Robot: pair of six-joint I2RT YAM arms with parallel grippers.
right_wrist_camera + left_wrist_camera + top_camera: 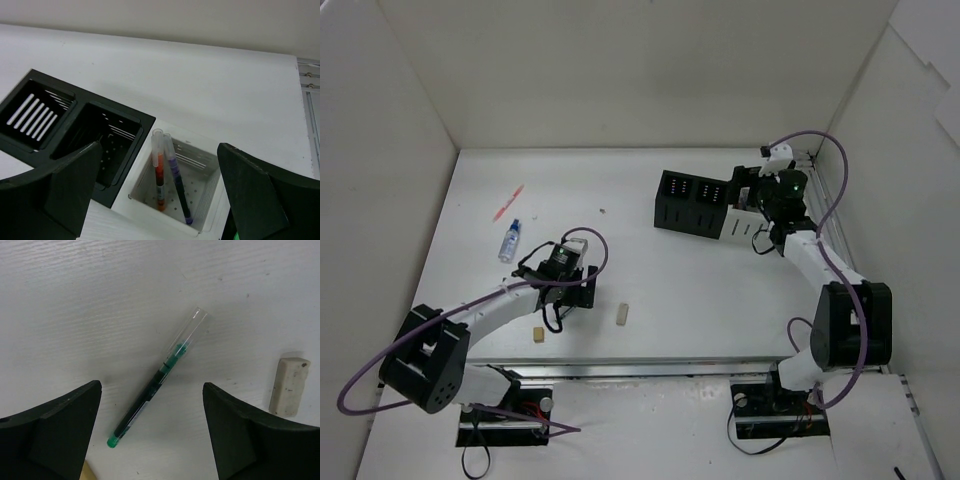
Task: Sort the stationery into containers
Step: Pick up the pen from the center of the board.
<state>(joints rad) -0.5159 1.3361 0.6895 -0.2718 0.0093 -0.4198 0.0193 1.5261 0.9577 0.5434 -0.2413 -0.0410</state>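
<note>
In the left wrist view a green-ended pen with a clear cap (155, 385) lies diagonally on the table between the fingers of my open left gripper (152, 440), which hovers above it. A beige eraser (289, 386) lies to its right. In the top view my left gripper (565, 280) covers that pen. My right gripper (156, 200) is open and empty above the white container (200, 150), which holds an orange pen (159, 170) and a purple pen (176, 180). The black two-compartment box (90, 107) stands beside it.
A pink pen (508, 203) and a clear blue-capped bottle (510, 240) lie at the left of the table. Two erasers (622, 315) (537, 336) lie near the front. The black box (692, 205) and white container (742, 230) stand at the back right, under my right gripper (765, 205).
</note>
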